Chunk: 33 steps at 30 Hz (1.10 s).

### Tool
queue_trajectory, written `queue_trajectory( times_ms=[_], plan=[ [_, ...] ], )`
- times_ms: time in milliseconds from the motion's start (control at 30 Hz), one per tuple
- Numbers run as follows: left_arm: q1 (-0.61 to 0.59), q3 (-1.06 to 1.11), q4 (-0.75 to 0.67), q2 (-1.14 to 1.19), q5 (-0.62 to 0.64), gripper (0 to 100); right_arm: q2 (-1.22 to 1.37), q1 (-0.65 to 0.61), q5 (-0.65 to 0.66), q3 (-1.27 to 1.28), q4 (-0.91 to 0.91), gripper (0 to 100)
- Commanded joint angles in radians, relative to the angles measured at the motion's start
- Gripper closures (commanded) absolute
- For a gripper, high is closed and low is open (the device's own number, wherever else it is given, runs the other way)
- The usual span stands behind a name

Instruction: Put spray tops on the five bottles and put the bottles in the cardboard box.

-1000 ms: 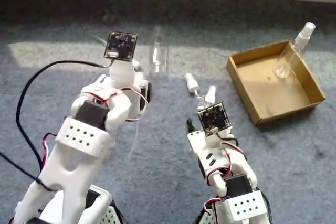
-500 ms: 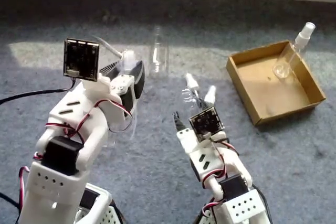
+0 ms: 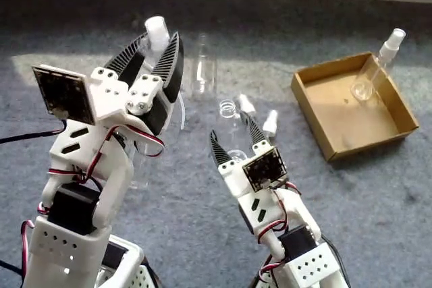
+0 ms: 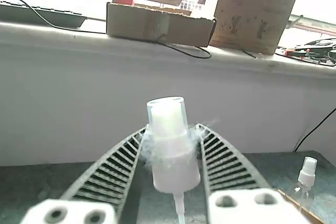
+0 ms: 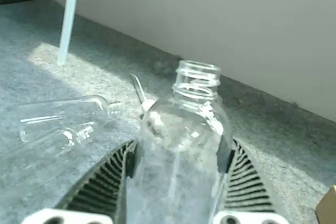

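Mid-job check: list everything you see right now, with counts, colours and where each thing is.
held bottle: 1, clear, uncapped, upright in the right gripper
held spray top: 1, white, in the left gripper
loose bottles: 3, clear, lying on the carpet, 1 beyond the grippers and 2 by the left arm
loose spray tops: 3, white, on the carpet, 2 between held bottle and box and 1 below the left gripper
capped bottle: 1, clear, white top, leaning in the box's far corner
cardboard box: 1, brown, at the right
carpet: grey
left gripper: raised
right gripper: low, centre
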Motion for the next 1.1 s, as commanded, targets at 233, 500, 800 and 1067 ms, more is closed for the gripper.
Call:
queue_trajectory(
  times_ms=[233, 500, 800, 1067],
  plan=[
    [0.189, -0.165, -0.075, -0.018, 0.005, 99, -0.012, -0.010, -0.009, -0.019, 0.111, 88.9],
    [0.243, -0.168, -0.106, -0.018, 0.011, 99, -0.150, -0.007, -0.009, -0.116, 0.220, 88.9],
    [0.315, -0.168, -0.132, -0.018, 0.008, 99, -0.240, -0.012, -0.009, -0.113, 0.325, 88.9],
    [0.274, -0.096, -0.287, -0.007, 0.003, 99, -0.242, -0.084, -0.003, -0.113, 0.266, 88.9]
  ],
)
